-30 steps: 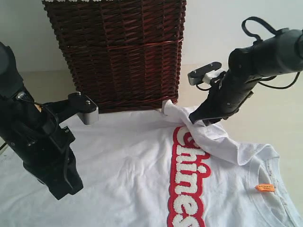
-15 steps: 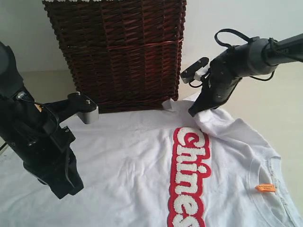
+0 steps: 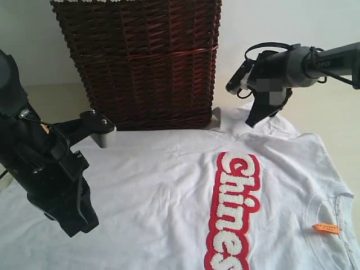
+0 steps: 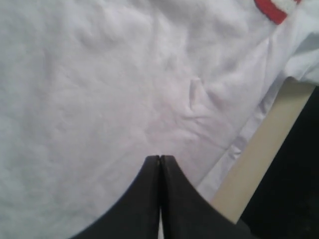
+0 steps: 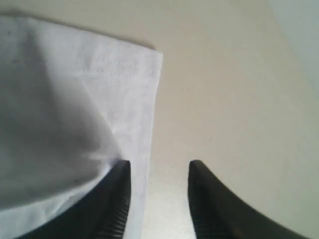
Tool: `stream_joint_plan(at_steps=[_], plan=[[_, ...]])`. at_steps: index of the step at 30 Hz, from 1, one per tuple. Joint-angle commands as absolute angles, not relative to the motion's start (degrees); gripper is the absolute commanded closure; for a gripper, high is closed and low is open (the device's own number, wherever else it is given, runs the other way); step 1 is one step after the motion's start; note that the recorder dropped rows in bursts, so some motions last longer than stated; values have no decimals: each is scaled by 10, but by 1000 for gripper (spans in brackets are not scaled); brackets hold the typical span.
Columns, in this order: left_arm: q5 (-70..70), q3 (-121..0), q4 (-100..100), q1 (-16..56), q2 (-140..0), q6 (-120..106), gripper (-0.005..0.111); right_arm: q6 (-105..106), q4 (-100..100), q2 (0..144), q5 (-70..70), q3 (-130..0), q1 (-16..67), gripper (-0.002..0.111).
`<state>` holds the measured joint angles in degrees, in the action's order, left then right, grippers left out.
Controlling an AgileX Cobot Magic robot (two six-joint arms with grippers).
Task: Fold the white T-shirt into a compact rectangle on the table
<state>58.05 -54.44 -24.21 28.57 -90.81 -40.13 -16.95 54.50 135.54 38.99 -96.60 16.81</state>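
Observation:
The white T-shirt [image 3: 163,185] lies spread out on the table [image 3: 329,115], its red band of white lettering [image 3: 233,208] and orange neck tag [image 3: 326,228] facing up. My right gripper [image 3: 253,119] hangs over the far sleeve beside the basket. In the right wrist view it [image 5: 159,167] is open, one finger on the sleeve [image 5: 75,99], the hem edge between the jaws, the other finger over bare table [image 5: 229,74]. My left gripper [image 3: 76,222] is shut and holds nothing. In the left wrist view its tip [image 4: 160,157] hovers above the shirt [image 4: 99,89] near the hem.
A tall dark brown wicker basket [image 3: 146,62] stands at the back, close behind the shirt's far edge. The table edge [image 4: 264,149] runs just beyond the shirt's hem by the left gripper, with dark floor past it.
The right gripper pulled the folded-over sleeve out toward the back right and let it go; the sleeve is still rumpled and the shirt has shifted right. The left arm has not moved.

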Motion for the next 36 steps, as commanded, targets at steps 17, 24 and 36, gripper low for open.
stream_joint_plan(at_steps=[17,24,36], plan=[[617,-500,-218,321,-966,-386,107,137,93,1347,481,-974,163,108],[622,-484,-219,321,-970,-383,107,107,166,1347,535,-928,162,108],[626,-482,-223,321,-970,-381,107,42,206,1329,410,-917,160,108]])
